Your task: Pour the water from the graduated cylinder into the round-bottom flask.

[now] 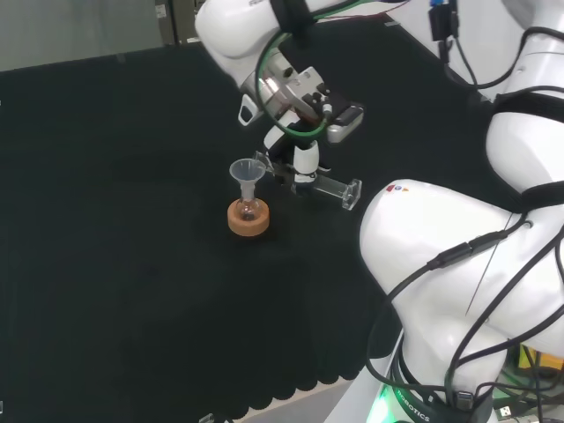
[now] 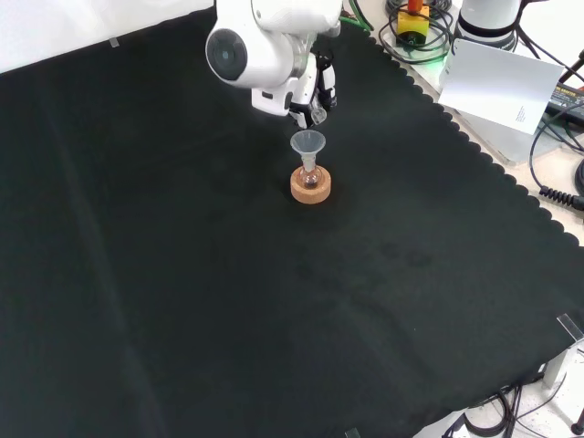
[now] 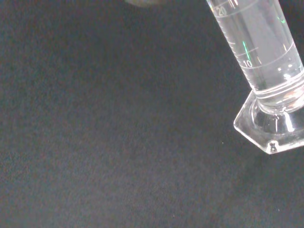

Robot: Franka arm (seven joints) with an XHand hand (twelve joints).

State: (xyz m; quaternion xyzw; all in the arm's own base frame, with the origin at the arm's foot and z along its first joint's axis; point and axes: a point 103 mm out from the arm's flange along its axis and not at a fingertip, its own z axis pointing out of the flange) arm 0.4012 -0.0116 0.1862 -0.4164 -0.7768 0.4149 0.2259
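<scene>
Bench (image 1: 115,264) covered in black cloth, scalloped edge along one side. White arm links (image 1: 458,264) bulk at the head view's right; in the front view a white link with a round grey cap (image 2: 226,53) stands before the wrist.

Hand (image 1: 304,163) black and white, above the cloth just right of the flask in the head view; in the front view (image 2: 321,91) it sits just above and behind the funnel. Fingers curled round the graduated cylinder (image 1: 328,185), holding it tipped close to horizontal, foot end pointing right in the head view, mouth end toward the funnel.

Graduated cylinder: clear tube with printed white scale marks and a hexagonal clear foot (image 3: 273,126), seen close in the wrist view (image 3: 259,47). Whether any water is inside, cannot tell; no stream visible at the mouth.

Cork ring stand (image 1: 248,218) sits on the cloth near the bench middle, tan, round, flat. Front view shows it (image 2: 310,187) directly below the funnel.

Round-bottom flask (image 1: 248,210) small, clear, seated upright in the cork ring; bulb mostly hidden by the ring, neck straight up. Contents too small to tell.

Funnel (image 1: 245,174) clear, wide cone up, stem down in the flask neck; front view (image 2: 307,144). Cylinder mouth just beside the funnel rim; touching or not, cannot tell.
</scene>
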